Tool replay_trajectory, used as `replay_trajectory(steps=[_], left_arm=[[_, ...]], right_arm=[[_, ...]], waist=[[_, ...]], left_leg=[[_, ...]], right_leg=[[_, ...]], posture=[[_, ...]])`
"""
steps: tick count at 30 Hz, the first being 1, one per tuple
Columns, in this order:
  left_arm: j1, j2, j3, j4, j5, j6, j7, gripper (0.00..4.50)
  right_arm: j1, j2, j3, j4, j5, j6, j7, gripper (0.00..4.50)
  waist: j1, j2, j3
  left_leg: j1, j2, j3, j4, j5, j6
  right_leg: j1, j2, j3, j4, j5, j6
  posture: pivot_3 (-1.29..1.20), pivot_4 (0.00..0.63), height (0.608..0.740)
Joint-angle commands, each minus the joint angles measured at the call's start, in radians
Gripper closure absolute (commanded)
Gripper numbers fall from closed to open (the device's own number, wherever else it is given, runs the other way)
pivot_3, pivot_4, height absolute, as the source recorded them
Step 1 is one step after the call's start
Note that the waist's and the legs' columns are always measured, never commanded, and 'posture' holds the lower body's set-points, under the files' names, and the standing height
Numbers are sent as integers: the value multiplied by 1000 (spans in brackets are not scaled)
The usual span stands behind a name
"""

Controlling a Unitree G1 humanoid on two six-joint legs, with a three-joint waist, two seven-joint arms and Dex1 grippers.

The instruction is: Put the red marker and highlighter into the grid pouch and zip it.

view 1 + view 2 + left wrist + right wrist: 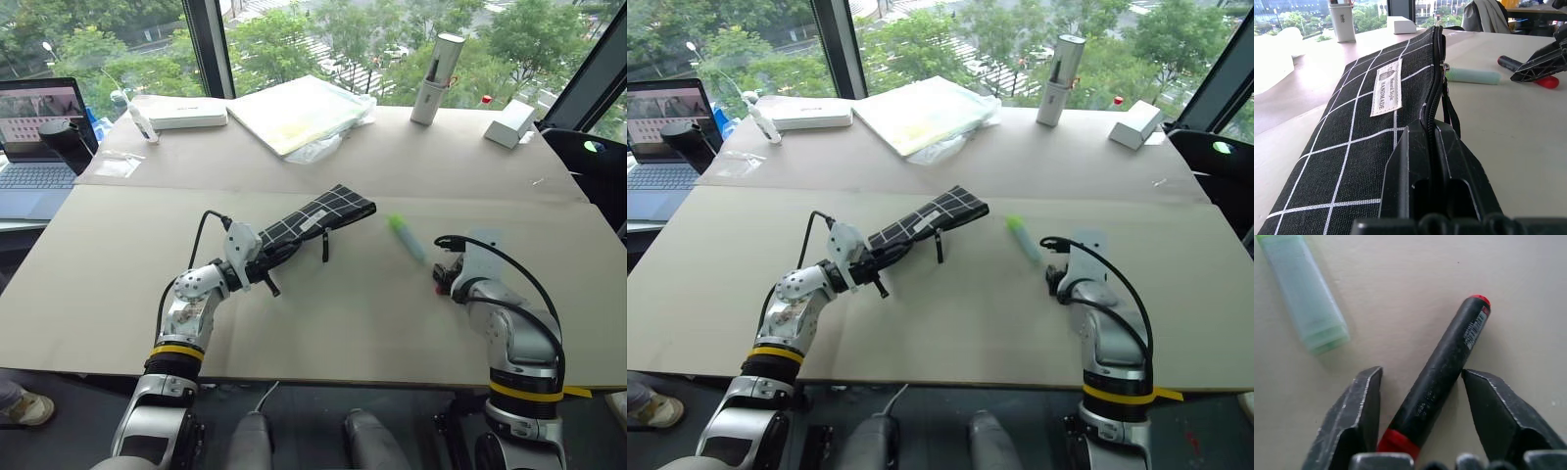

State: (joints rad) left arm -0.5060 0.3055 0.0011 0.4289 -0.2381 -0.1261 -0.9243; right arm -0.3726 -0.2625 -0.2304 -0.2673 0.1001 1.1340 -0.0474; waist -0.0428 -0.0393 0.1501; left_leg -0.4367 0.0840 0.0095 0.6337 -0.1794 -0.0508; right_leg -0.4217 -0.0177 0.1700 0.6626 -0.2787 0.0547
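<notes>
Between my right gripper's [1422, 418] spread fingers lies the red marker [1442, 367], flat on the table [323, 323] at the lower right of the head view, slanting across the gap. Neither pad seems to touch it, though the near end is hard to read. I should square my wrist to the barrel and close on its middle, not the red cap. Just up-left sits the highlighter [407, 238], clear enough to miss. Left of centre, my left gripper [257, 262] is pressed shut on the grid pouch's [318, 219] zipper edge; holding it steady keeps the mouth ready.
</notes>
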Motion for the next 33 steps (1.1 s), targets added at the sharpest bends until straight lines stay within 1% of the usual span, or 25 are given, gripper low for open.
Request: replay_trajectory(steps=[1,2,3,4,10,13,14,16,18,23,24,25,27,28,30,33], left_arm=[[-17,4,12,-30,-21,3,2,4500],[-16,5,12,-32,-21,3,1,4500],[-17,6,12,-32,-22,4,1,4500],[-17,7,13,-32,-22,5,0,4500],[-17,16,16,-38,-25,11,-3,4500],[-13,25,15,-46,-29,23,-10,4500],[-11,29,14,-50,-32,30,-16,4500],[-7,38,10,-66,-38,49,-30,4500],[-6,47,8,-86,-48,72,-44,4500],[-21,77,13,-94,-61,101,-72,4500],[-26,89,15,-94,-63,107,-83,4500],[-29,96,16,-92,-64,111,-92,4500],[-32,106,13,-91,-63,115,-107,4500],[-33,108,11,-88,-61,114,-112,4500],[-37,110,6,-82,-58,111,-120,4500],[-45,104,3,-79,-55,109,-123,4500]], right_arm=[[13,-6,-34,-17,-19,-32,-18,3180],[16,-4,-39,-19,-20,-34,-19,3469],[19,-4,-41,-20,-21,-37,-19,3852],[21,-3,-41,-23,-22,-40,-19,3992],[31,3,-43,-28,-17,-52,-14,3995],[16,-6,-48,-28,8,-98,22,3995],[5,-18,-45,-30,24,-146,56,3995],[-11,-84,0,-38,32,-253,155,3995],[-6,-194,82,-44,-1,-409,283,3995],[8,-396,172,18,-83,-826,472,3995],[8,-458,212,39,-125,-966,531,3995],[6,-500,240,59,-154,-1067,570,3995],[-3,-547,292,91,-201,-1198,615,3995],[-9,-554,311,105,-218,-1235,625,3995],[-24,-557,352,125,-259,-1309,641,3995],[-49,-542,396,151,-327,-1371,634,3995]], waist=[[0,0,0],[0,0,0],[0,0,0],[0,0,0],[0,0,0],[-1,0,0],[-1,0,0],[-2,0,0],[-3,1,1],[-2,1,1],[-2,1,1],[-2,1,1],[-1,1,1],[-1,1,1],[-1,1,1],[0,1,1]], left_leg=[[0,0,0,0,0,0],[0,0,0,0,0,0],[0,0,0,0,0,0],[0,0,0,0,0,0],[0,0,0,0,0,0],[0,0,0,0,0,0],[0,0,0,0,0,0],[0,0,0,0,0,0],[0,0,0,0,0,0],[0,0,0,0,0,0],[0,0,0,0,0,0],[0,0,0,0,0,0],[0,0,0,0,0,0],[0,0,0,0,0,0],[0,0,0,0,0,0],[0,0,0,0,0,0]], right_leg=[[0,0,0,0,0,0],[0,0,0,0,0,0],[0,0,0,0,0,0],[0,0,0,0,0,0],[0,0,0,0,0,0],[0,0,0,0,0,0],[0,0,0,0,0,0],[0,0,0,0,0,0],[0,0,0,0,0,0],[1,0,-1,-1,0,0],[1,0,-1,-2,0,0],[1,0,-1,-2,0,0],[1,0,-1,-2,0,0],[1,0,-1,-2,0,0],[1,0,-1,-2,0,0],[1,0,-1,-1,0,0]], posture=[[0,150,739],[0,150,739],[0,150,739],[0,150,739],[0,150,739],[0,150,739],[0,150,739],[0,150,739],[0,150,739],[0,150,739],[0,150,739],[0,150,739],[0,150,739],[0,150,739],[0,150,739],[0,150,739]])
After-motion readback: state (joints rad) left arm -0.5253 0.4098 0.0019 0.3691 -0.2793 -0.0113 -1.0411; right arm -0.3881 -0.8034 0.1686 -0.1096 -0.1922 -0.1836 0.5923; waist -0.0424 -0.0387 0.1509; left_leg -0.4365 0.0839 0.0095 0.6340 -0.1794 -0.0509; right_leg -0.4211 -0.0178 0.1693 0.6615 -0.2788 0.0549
